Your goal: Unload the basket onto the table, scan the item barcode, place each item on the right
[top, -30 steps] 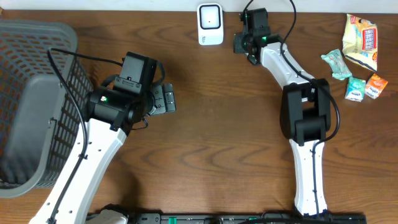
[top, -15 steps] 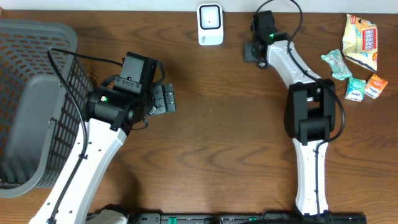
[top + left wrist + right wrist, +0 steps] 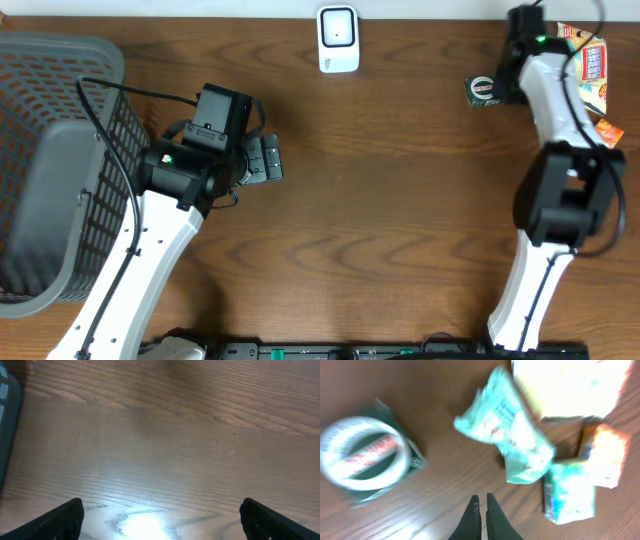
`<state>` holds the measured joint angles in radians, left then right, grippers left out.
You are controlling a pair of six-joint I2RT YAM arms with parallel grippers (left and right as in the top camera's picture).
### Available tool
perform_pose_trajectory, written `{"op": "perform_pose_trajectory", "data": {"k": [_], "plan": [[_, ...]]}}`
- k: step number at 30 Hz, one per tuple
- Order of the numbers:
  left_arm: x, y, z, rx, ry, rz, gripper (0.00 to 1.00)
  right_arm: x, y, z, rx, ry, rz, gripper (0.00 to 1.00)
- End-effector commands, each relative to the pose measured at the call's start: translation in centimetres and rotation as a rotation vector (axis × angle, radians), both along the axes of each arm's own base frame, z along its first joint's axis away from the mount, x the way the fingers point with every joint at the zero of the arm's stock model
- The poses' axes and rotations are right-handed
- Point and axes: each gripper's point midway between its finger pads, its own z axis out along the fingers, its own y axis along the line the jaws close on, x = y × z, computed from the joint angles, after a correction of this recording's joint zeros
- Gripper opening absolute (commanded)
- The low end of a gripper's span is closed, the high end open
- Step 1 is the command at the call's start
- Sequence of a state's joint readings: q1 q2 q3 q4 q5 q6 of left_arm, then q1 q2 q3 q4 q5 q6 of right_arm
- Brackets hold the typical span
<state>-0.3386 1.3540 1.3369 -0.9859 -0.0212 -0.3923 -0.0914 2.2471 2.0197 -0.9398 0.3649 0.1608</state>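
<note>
A roll of tape on a dark green card [image 3: 484, 90] lies flat on the table, right of the white scanner [image 3: 338, 40]. In the right wrist view this tape pack [image 3: 365, 455] sits blurred at the left. My right gripper [image 3: 482, 497] is shut with nothing between its fingers and hovers over bare wood between the pack and the snack packets. The right arm [image 3: 545, 75] reaches to the far right back corner. My left gripper [image 3: 266, 160] stands open and empty over bare wood, its fingertips [image 3: 70, 515] wide apart.
Snack packets lie at the back right: a yellow bag [image 3: 570, 385], a long teal packet [image 3: 512, 440], an orange pack [image 3: 602, 455] and a small teal pack [image 3: 568, 492]. A grey mesh basket [image 3: 60, 45] fills the left edge.
My right arm has swung right, away from the scanner and over toward the snack packets. The tape pack now lies further right. The left arm has not moved.
</note>
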Motion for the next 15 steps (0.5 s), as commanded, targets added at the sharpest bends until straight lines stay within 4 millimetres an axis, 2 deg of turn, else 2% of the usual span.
{"op": "perform_pose_trajectory", "data": {"k": [1, 4, 6, 9, 15], "plan": [[0.1, -0.3, 0.6, -0.007, -0.014, -0.011, 0.98, 1.8, 6.7, 4.3, 0.213, -0.121, 0.26, 0.02], [0.1, -0.3, 0.6, -0.007, -0.014, -0.012, 0.98, 2.7, 10.4, 3.9, 0.354, -0.153, 0.384, 0.05], [0.1, -0.3, 0.6, -0.007, -0.014, -0.011, 0.98, 3.3, 11.4, 2.9, 0.39, -0.157, 0.409, 0.05], [0.1, -0.3, 0.6, -0.007, -0.014, -0.012, 0.98, 4.0, 11.9, 0.3, 0.396, -0.134, 0.398, 0.04], [0.1, -0.3, 0.6, -0.007, -0.014, -0.012, 0.98, 4.6, 10.9, -5.5, 0.408, -0.073, 0.351, 0.03]]}}
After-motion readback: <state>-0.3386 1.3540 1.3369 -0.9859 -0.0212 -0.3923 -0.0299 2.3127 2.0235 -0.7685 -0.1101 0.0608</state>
